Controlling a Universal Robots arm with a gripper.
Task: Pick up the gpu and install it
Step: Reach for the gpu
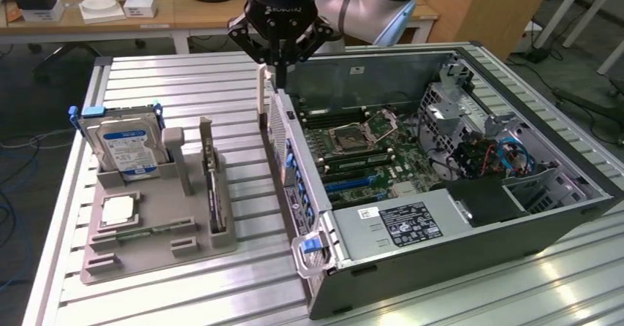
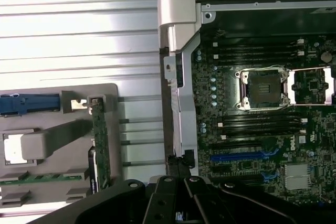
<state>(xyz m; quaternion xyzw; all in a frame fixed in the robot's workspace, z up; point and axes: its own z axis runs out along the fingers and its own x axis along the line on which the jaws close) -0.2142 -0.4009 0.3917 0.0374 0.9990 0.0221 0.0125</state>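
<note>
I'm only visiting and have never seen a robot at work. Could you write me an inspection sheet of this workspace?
Surface: ribbed metal table carrying a grey tray and an open computer case.
Job's things: gpu stands on edge in the tray, not held.
Clutter: hard drive, processor chip and memory stick, all in the tray.
Grippers: gripper shut, empty, above the case wall nearest the tray.
Cables: blue cables inside the case; floor cables beyond the table.
Surroundings: desk with white boxes behind.
</note>
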